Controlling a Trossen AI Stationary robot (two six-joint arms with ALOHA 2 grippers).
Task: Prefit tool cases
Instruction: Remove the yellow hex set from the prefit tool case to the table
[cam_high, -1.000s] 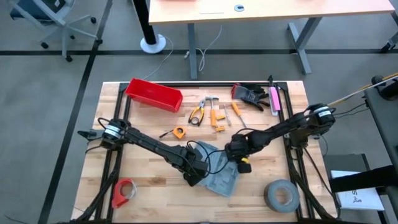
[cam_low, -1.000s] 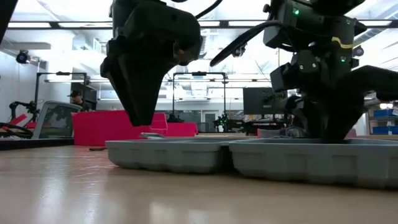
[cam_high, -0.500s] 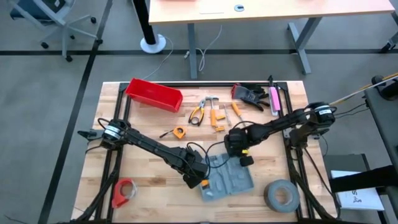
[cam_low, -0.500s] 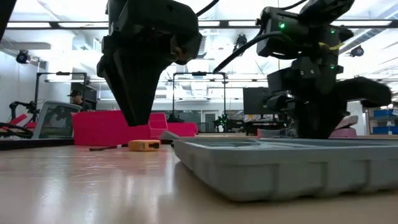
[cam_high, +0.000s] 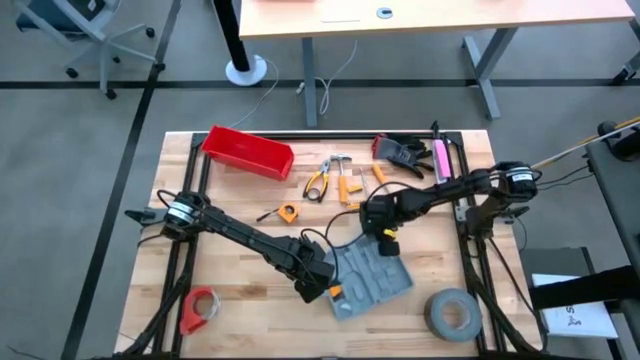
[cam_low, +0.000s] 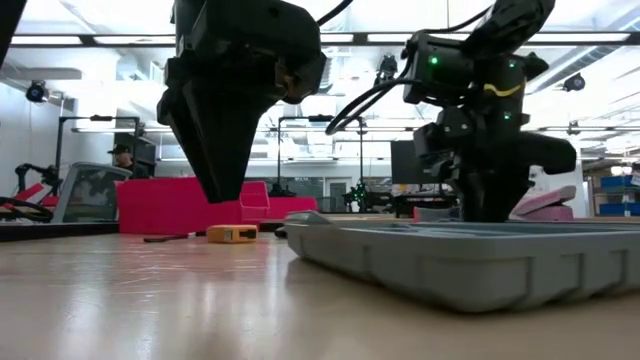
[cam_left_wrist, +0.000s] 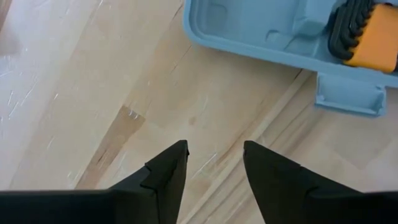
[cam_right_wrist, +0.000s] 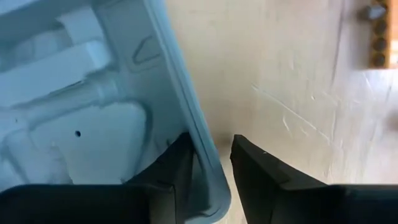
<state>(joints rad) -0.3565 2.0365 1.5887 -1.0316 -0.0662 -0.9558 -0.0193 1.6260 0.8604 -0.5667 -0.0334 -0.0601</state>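
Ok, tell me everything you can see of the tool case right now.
The tool case is a flat grey-blue plastic tray lying open-side up on the wooden table, turned askew to its edges. Moulded recesses show inside, one holding a yellow-and-black tool, and a latch tab juts from its rim. The right gripper straddles its rim, one finger inside and one outside. The left gripper hangs open over bare wood beside it, not touching.

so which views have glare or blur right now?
Low view: bright ceiling lights leave both arms near-silhouettes, the near tabletop soft with sheen, the tool case near edge blurred. Right wrist view: case interior washed out pale. Left wrist view: even light, case corner sharp. High view: flat light, no glare.
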